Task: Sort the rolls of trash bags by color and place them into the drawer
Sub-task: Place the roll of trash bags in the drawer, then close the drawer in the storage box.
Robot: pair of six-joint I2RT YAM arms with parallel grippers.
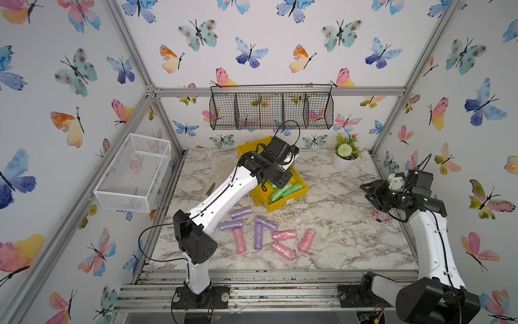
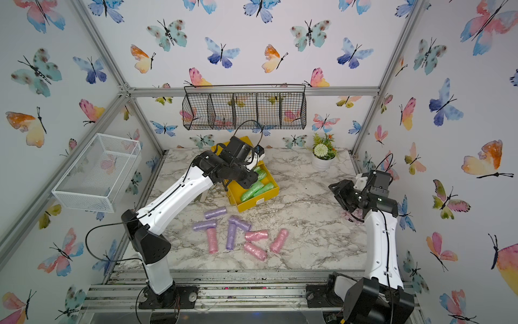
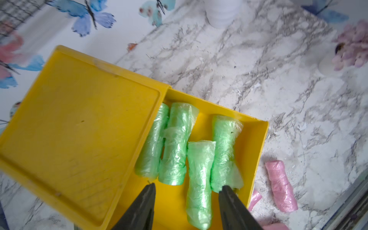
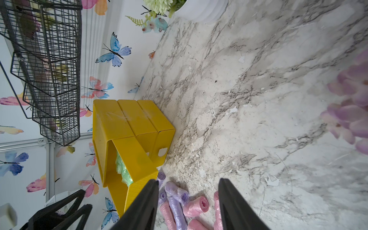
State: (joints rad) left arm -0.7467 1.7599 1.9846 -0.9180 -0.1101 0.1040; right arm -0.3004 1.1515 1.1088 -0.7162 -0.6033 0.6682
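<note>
Green logged as done, four green rolls (image 3: 199,169) in drawer (image 3: 260,143); found pink rolls (image 1: 284,235), purple rolls (image 1: 258,237) unsorted near bench (image 1: 336,224) front edge, left claw (image 3: 188,186) and right claw (image 4: 188,184) part-open, empty.

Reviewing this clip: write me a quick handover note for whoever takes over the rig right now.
Left gripper: fingers open, nothing held, above the open yellow plastic drawer.
Right gripper: open, empty, hovering over the marble tabletop on its right side.
Done: four crinkly green plastic rolls lie in the drawer.
Left: four lilac rolls and four pink rolls, mixed on the tabletop in front of the drawer.
</note>
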